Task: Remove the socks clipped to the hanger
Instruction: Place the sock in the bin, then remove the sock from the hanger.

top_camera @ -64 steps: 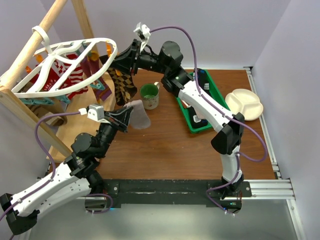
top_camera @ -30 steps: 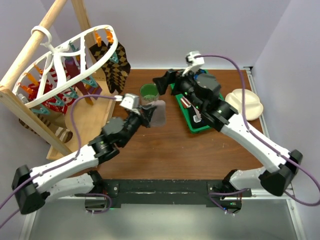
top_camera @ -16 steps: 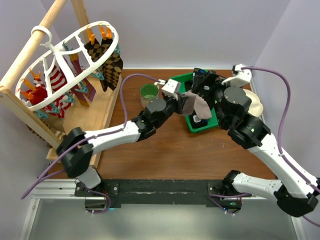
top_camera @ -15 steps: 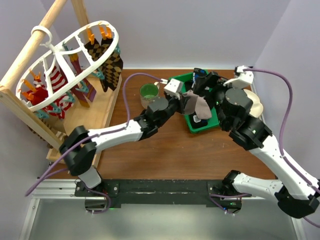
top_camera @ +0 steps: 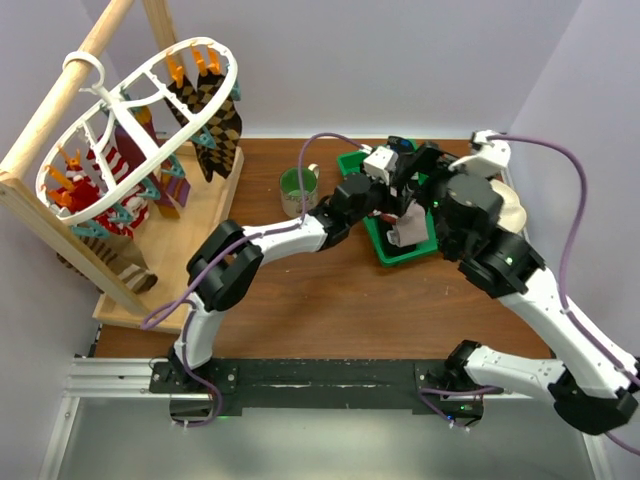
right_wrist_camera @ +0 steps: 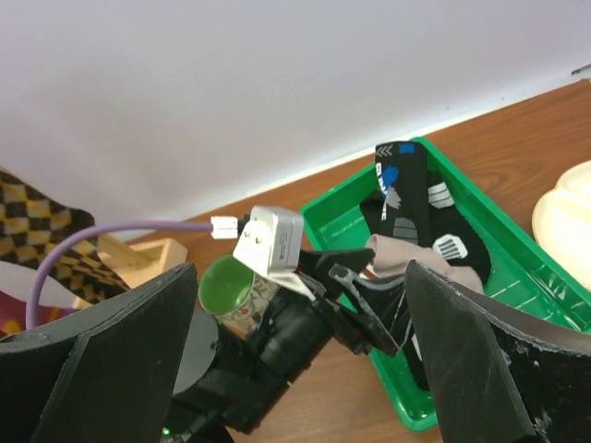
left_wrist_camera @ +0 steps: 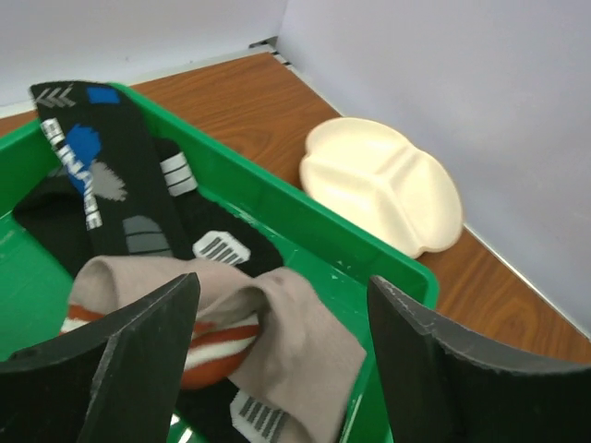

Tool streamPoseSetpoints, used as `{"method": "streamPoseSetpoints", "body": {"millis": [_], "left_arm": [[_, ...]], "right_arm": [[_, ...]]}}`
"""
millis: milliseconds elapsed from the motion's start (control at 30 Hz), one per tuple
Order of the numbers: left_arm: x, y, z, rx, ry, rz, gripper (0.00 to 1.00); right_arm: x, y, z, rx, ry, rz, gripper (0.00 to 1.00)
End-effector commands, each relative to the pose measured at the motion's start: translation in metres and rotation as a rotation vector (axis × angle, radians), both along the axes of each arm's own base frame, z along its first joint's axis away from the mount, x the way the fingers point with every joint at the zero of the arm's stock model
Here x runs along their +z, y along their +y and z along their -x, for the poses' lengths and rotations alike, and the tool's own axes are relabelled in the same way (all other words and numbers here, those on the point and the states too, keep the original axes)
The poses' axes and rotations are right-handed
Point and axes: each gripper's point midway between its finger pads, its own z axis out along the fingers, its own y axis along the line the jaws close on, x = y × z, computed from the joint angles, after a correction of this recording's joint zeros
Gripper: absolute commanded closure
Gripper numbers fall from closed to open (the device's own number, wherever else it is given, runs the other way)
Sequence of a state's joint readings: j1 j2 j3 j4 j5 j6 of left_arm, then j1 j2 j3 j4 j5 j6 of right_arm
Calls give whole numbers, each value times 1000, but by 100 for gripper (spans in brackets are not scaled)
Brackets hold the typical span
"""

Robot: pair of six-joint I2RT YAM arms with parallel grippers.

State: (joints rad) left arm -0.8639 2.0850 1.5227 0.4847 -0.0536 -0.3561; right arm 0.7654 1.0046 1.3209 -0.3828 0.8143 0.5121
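Top external view, from the left: the hanger [top_camera: 130, 112] hangs tilted on the wooden pole [top_camera: 95, 45], with checkered and red-striped socks [top_camera: 218, 115] clipped to it. We judge the step in hand as drop-off — the left gripper [left_wrist_camera: 282, 281], jaws spread, sits over a grey sock [left_wrist_camera: 295, 332] in the green tray [left_wrist_camera: 305, 221]. Next, an arm should reach for a clipped sock. The right gripper [right_wrist_camera: 295, 277] is spread too — holding nothing.

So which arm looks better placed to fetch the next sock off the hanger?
Probably the left. The hanger stands on the left arm's side. Both grippers are open at the green tray: the left gripper has the grey sock lying under it, and the right gripper is empty but farther away.
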Motion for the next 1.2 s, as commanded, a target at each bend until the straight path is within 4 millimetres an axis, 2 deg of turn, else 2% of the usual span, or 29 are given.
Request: {"method": "streamPoseSetpoints", "body": {"millis": [0, 33, 67, 200, 300, 333, 400, 467, 533, 567, 633, 667, 733, 767, 800, 833, 867, 933, 967, 1000, 1033, 1067, 1100, 1133, 1167], "left_arm": [[51, 14, -17, 20, -77, 64, 19], [48, 18, -17, 24, -76, 56, 18], [56, 22, -16, 32, -87, 61, 18], [61, 37, -13, 58, -95, 62, 18], [58, 57, -6, 106, -65, 69, 19], [54, 68, 1, 130, -27, 81, 19], [43, 88, 5, 200, 29, 77, 20], [32, 113, 17, 253, 85, 84, 20], [23, 136, 35, 283, 127, 80, 20], [15, 148, 39, 309, 147, 64, 20], [11, 173, 54, 345, 179, 64, 20], [2, 186, 59, 376, 204, 40, 20], [0, 210, 72, 412, 229, 45, 20], [-8, 221, 78, 435, 250, 21, 20], [-7, 232, 87, 451, 260, 35, 20], [-8, 240, 90, 469, 271, 36, 20], [-15, 250, 95, 494, 291, 17, 20], [-12, 264, 104, 526, 306, 35, 20], [-19, 275, 109, 559, 327, 10, 20], [-12, 281, 112, 578, 328, 44, 20], [-20, 289, 118, 598, 351, 17, 20], [-27, 299, 123, 630, 367, -13, 20], [-25, 306, 128, 646, 367, -2, 20], [-26, 311, 131, 664, 375, 4, 20], [-31, 320, 135, 691, 387, -17, 20]], "right_arm": [[2, 10, -9, 8, 25, 34, 1], [1, 10, -10, 1, 25, 36, 1], [-1, 11, -12, -1, 30, 40, 2], [-3, 20, -17, 28, 35, 59, 1], [-7, 41, -26, 111, 43, 83, 1], [-13, 57, -30, 175, 61, 92, 1], [-12, 69, -37, 225, 64, 90, 1], [-22, 92, -47, 313, 86, 93, 1], [-16, 104, -58, 368, 58, 67, 1], [-14, 123, -64, 445, 36, 57, 1], [-16, 133, -78, 485, 29, 53, 1], [-17, 150, -87, 558, 8, 54, 1], [-16, 168, -95, 633, -26, 55, 2], [-21, 181, -106, 668, -59, 62, 1], [-19, 194, -106, 734, -88, 55, 2], [-23, 205, -109, 772, -102, 57, 2], [-26, 218, -122, 800, -127, 58, 1], [-34, 240, -128, 892, -139, 65, 2], [-18, 248, -132, 917, -186, 64, 1], [-43, 262, -145, 944, -148, 69, 2], [-47, 270, -148, 976, -148, 71, 2], [-35, 278, -153, 990, -178, 61, 2], [-38, 284, -157, 1004, -179, 57, 2], [-60, 295, -167, 1028, -148, 56, 2], [-47, 300, -170, 1037, -180, 36, 2]]}}
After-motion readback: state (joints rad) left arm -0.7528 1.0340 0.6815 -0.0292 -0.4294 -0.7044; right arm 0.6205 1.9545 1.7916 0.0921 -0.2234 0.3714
